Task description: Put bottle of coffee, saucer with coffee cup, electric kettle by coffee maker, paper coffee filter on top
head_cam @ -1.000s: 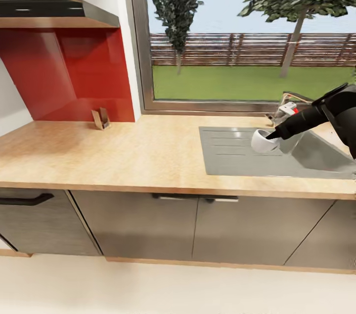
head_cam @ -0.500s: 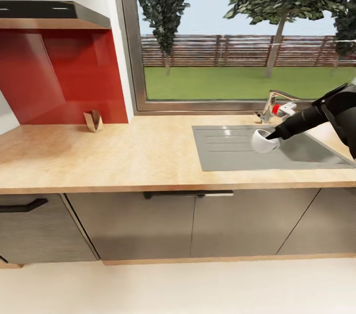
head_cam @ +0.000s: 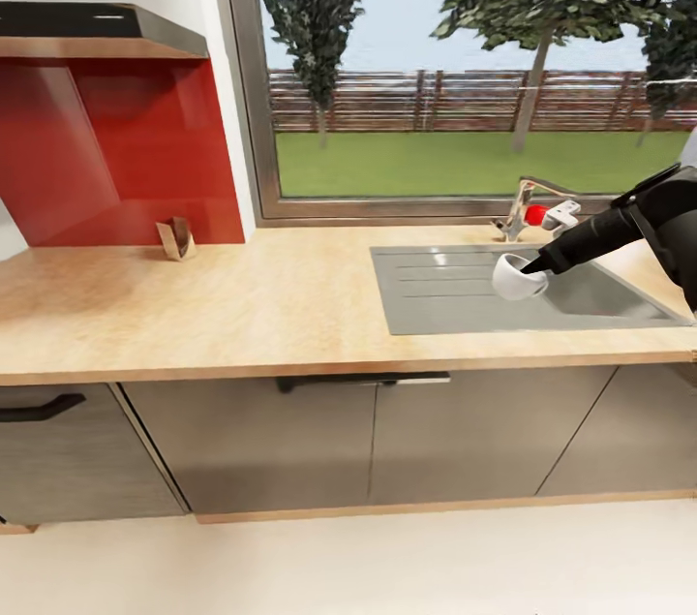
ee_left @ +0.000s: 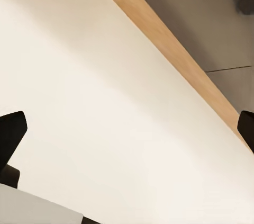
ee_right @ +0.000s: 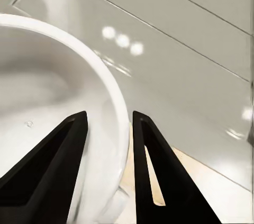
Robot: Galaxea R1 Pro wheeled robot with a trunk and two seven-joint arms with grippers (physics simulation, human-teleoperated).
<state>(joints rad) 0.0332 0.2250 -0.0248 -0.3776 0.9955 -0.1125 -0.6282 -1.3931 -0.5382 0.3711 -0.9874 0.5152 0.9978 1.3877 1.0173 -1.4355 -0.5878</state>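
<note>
The right tool (head_cam: 538, 268) pinches the coffee cup (head_cam: 517, 275) by its rim, one finger inside the bowl and one outside, as the right wrist view shows with the white wall (ee_right: 114, 113) caught between the two black fingers (ee_right: 153, 166). The cup hangs tilted over the ribbed drainboard of the grey sink (head_cam: 436, 291), at the right end of the table (head_cam: 242, 305). Everything to the robot's left of the sink is open worktop but for a small holder near the backsplash, and the right arm is the one already carrying the cup. The cup is smooth, glossy and thin-walled; the sink is glossy grey with shallow grooves; the table is pale wood grain with a darker edge. The left tool (ee_left: 127, 144) is spread wide, its dark fingertips (ee_left: 10, 134) well apart above the pale floor (ee_left: 106, 102).
</note>
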